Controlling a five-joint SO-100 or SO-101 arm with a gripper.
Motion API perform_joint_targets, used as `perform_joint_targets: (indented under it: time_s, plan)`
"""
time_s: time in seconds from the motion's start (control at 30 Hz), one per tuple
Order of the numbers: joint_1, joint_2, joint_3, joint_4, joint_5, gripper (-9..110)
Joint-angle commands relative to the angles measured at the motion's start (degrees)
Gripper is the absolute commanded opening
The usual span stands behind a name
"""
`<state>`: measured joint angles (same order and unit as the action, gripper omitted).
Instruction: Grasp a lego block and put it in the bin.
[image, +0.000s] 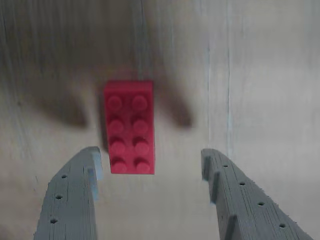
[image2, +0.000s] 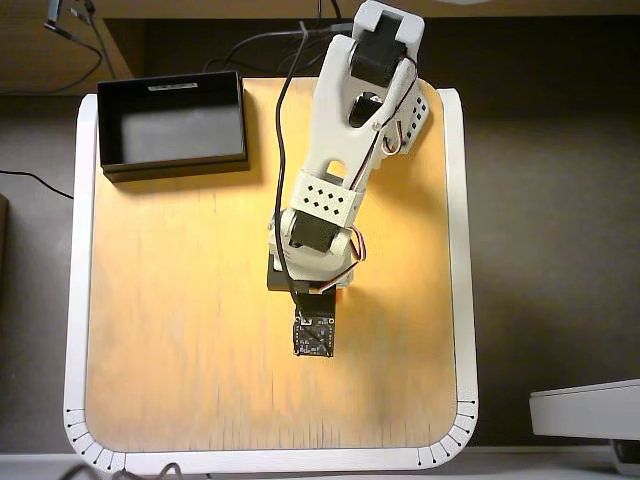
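Lego is the quarry, though the largest things come first: the pale wooden table (image2: 180, 330) with its white rim carries everything, and the white jointed arm (image2: 350, 150) reaches from the far edge towards the table's middle in the overhead view. The bin (image2: 172, 158), a shallow black rectangular tray with a thin white strip on its far rim, sits in the far-left corner of the table and looks empty, well apart from the arm's tip. A small black square circuit board (image2: 313, 336) rides at the end of the arm and hides whatever lies beneath it there. In the wrist view the gripper (image: 150, 162) hangs spread wide, its two grey printed fingers (image: 75, 200) standing to either side of the near end of the small bright red rectangular plastic lego block (image: 129, 127), which lies flat on the table, studs up, nearer the left finger. The step in hand appears to be the approach before the grasp. Next, I judge, comes a slight shift left to centre the brick, a short descent, then closing on its long sides.
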<state>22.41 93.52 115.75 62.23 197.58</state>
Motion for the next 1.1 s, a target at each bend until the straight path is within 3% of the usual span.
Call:
perform_joint_targets:
  time_s: [0.0,0.63,1.07]
  plan:
    - [-1.3,-0.1,-7.9,-1.5,-0.8,20]
    - [-2.5,-3.2,-7.9,-4.2,-1.2,19]
    - [-2.6,-3.5,-7.9,-4.7,-1.1,7]
